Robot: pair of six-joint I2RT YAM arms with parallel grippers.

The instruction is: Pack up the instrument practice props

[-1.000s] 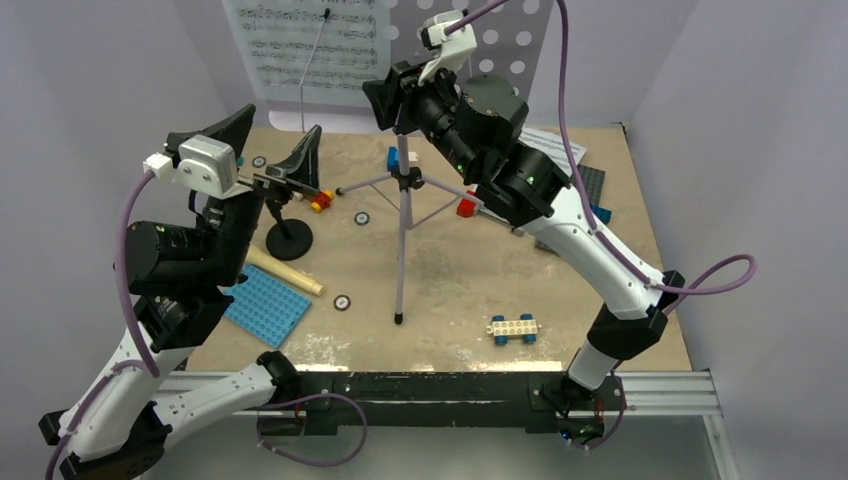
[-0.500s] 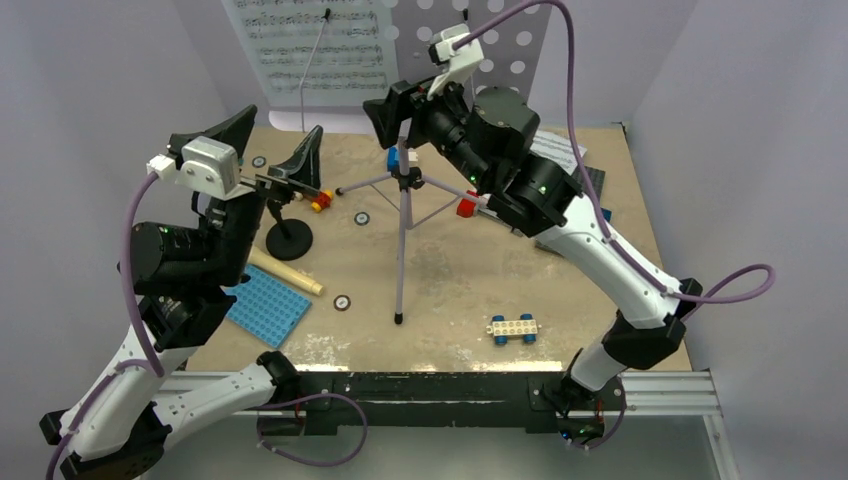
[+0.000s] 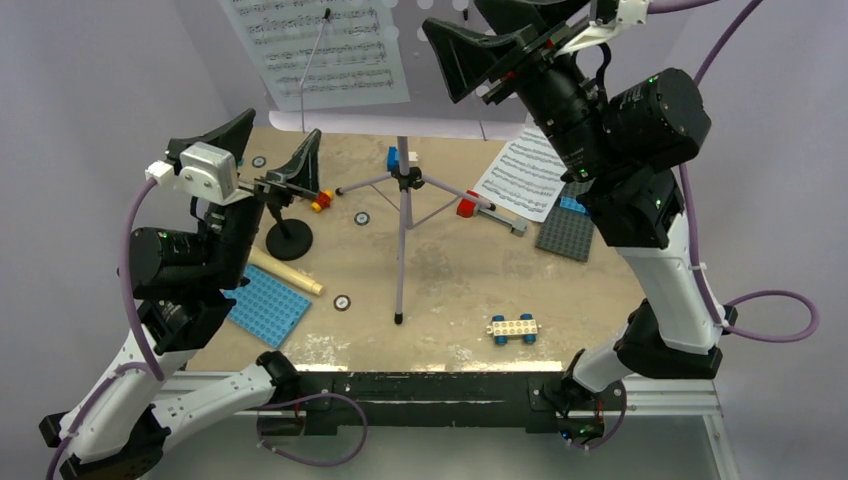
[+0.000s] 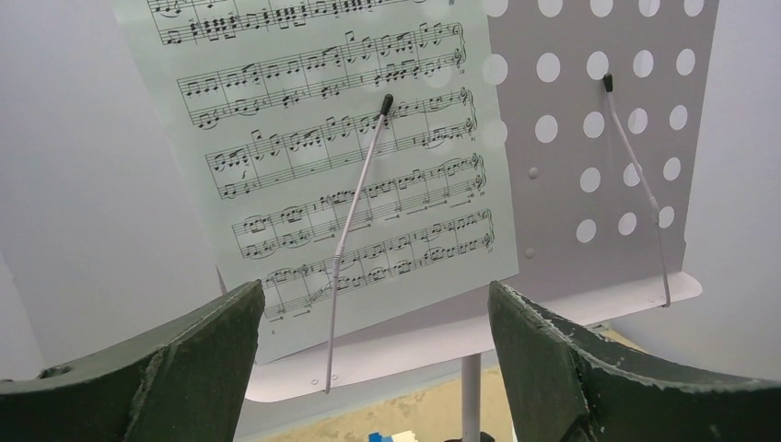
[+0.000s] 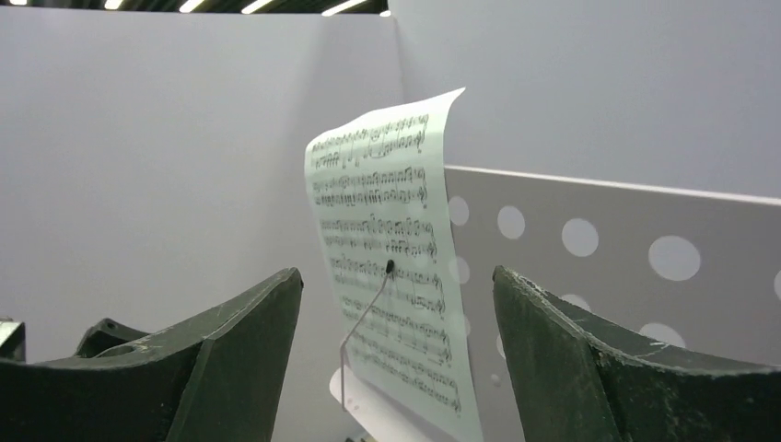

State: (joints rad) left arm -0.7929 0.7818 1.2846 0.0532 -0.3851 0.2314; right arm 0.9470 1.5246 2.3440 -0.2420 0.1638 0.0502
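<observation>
The left gripper and right gripper are both gaping wide, holding nothing, so one is needing to ease the sheet-music page sideways from under its wire retainer (never tugging).

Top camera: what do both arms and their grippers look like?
The left arm and right arm have white shell links and black cylindrical joints. A purple cable loops along each. Dark green wedge-shaped fingers, scuffed at the edges, tip the left gripper and right gripper. A white camera block tops each wrist.
</observation>
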